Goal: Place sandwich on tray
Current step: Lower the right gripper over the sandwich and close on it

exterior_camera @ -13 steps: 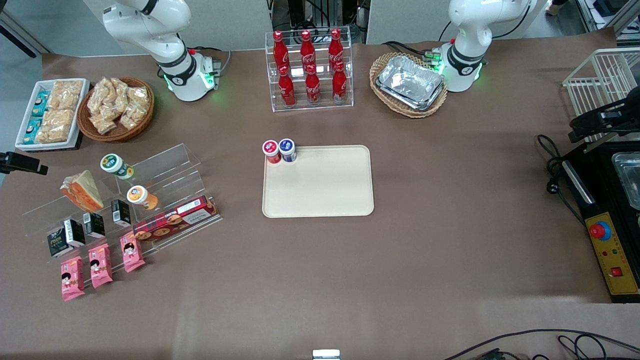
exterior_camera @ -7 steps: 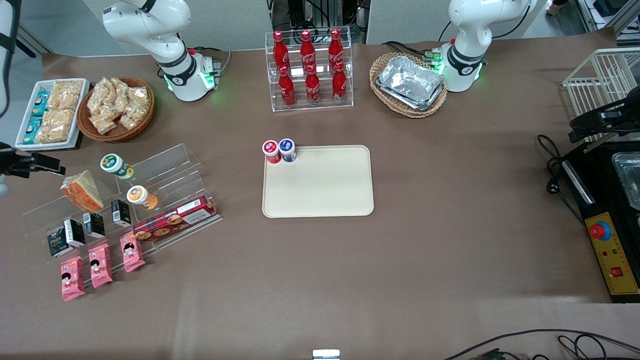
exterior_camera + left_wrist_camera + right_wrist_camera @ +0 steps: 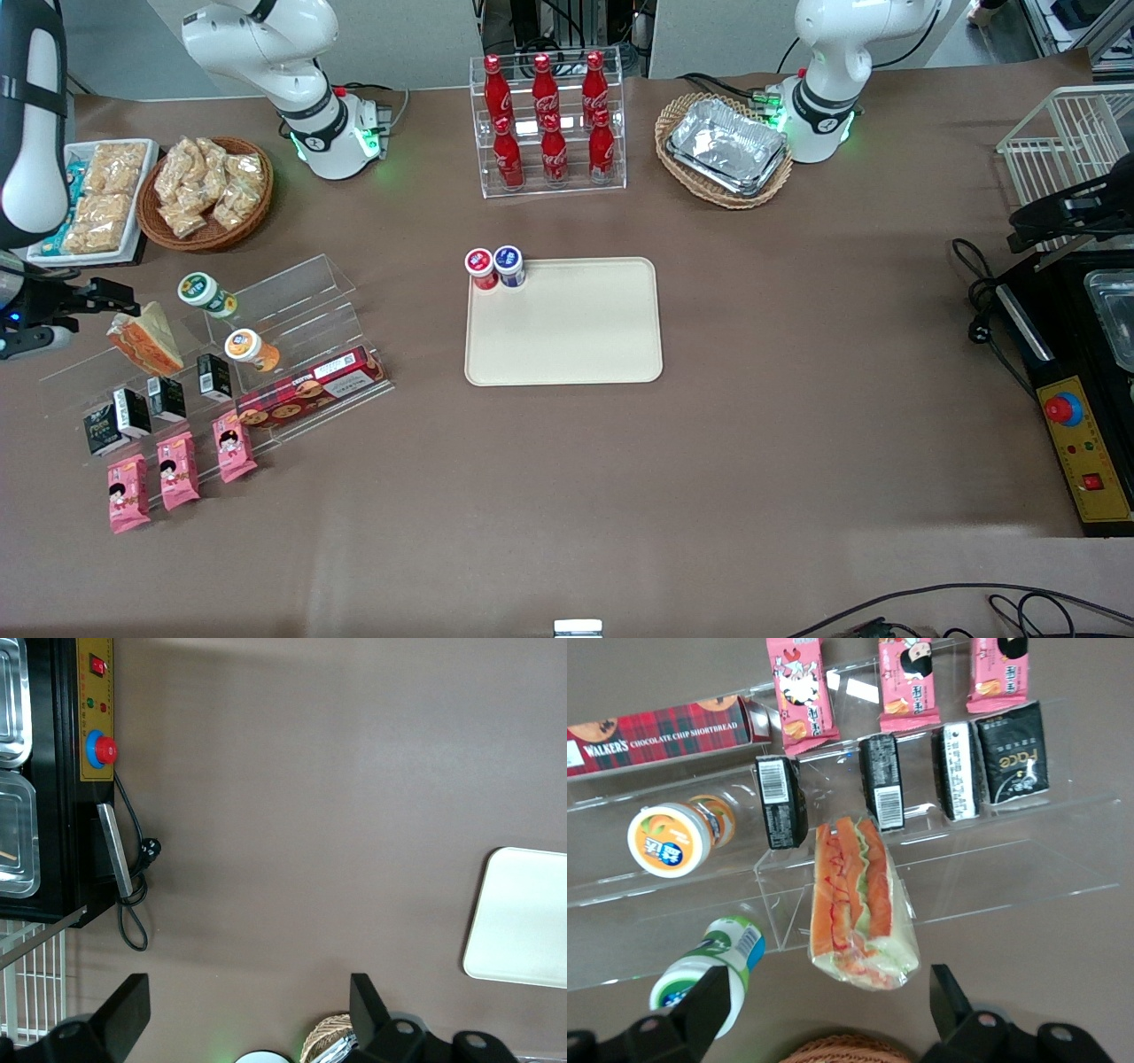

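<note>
The sandwich (image 3: 146, 338), a wrapped wedge of white bread with orange-red layers, leans on the upper step of a clear acrylic shelf (image 3: 292, 297) toward the working arm's end of the table. In the right wrist view the sandwich (image 3: 855, 904) lies straight ahead of my gripper (image 3: 824, 1008). The gripper is open, and its black fingers (image 3: 950, 997) stand wide apart still well above the wedge with nothing between them. In the front view my gripper (image 3: 69, 317) hovers beside the sandwich. The cream-beige tray (image 3: 567, 337) lies flat at mid-table; its edge also shows as the tray (image 3: 523, 921).
On the shelf: two small bottles (image 3: 205, 294) (image 3: 251, 349), black cartons (image 3: 164, 399), a red cookie box (image 3: 310, 390), pink packets (image 3: 177, 470). A snack basket (image 3: 208, 190) and a white snack tray (image 3: 89, 199) lie close to the arm. Two cups (image 3: 494, 266) stand at the tray's corner.
My right arm has come in from the table's working-arm end, and the gripper has closed in on the sandwich. Nothing on the table has moved.
</note>
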Controlling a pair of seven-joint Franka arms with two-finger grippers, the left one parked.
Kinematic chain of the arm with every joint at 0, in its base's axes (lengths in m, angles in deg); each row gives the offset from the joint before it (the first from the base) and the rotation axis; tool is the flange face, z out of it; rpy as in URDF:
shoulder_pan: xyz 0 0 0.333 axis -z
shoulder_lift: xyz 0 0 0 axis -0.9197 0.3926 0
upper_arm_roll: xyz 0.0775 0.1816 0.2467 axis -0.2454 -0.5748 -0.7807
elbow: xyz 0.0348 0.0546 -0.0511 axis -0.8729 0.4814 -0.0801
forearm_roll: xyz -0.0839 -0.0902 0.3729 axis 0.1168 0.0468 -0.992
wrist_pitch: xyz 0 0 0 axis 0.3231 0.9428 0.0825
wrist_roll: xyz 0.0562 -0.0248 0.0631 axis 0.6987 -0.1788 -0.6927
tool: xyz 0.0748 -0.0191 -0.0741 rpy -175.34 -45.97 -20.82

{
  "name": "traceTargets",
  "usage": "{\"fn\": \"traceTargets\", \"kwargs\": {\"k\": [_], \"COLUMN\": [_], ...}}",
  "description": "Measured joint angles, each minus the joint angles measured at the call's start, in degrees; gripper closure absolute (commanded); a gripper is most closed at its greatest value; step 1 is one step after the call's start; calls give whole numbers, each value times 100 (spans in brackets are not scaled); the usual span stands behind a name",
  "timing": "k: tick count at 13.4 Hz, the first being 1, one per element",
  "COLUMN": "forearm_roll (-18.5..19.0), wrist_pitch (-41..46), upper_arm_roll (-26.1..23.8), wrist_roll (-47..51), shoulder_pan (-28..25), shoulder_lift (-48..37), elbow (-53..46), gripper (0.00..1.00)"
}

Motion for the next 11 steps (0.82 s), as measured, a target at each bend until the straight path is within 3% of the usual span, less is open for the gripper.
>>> {"fn": "traceTargets", "kwargs": {"k": [11], "forearm_roll": [10], "wrist_pitch": [-1198], "upper_arm_roll": [-32], "wrist_roll": [-396], "shoulder_pan": [-6], "shoulder_lift": [11], "elbow": [876], "gripper": [0]}}
